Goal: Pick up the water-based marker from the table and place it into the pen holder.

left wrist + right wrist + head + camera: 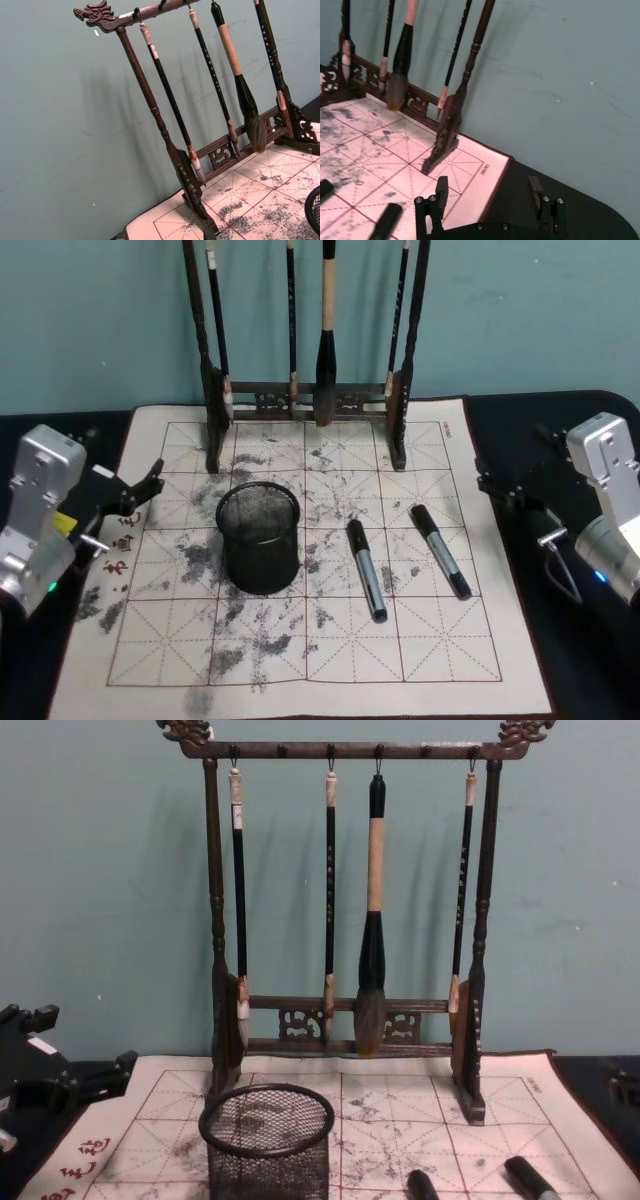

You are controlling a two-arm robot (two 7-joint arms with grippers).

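The near marker (365, 570) and far marker (441, 552) lie flat at 3 o'clock of the holder (258, 537), easy to reach. The left gripper (125, 505) at 9 and the right gripper (515, 508) at 3 o'clock wait, fingers open.

The pen holder (260, 562) is matt wire mesh.

Bore, on the dark counter (585, 680), a whitish red-gridded mat (330, 660), grey with ink stains, spread between left claw (145, 490) and right claw (515, 465). Held the pen holder (259, 538) nearer the left claw, a marker (366, 569) and a second marker (440, 551) lying apart nearer the right claw, and a wooden brush rack (305, 400) beyond both.
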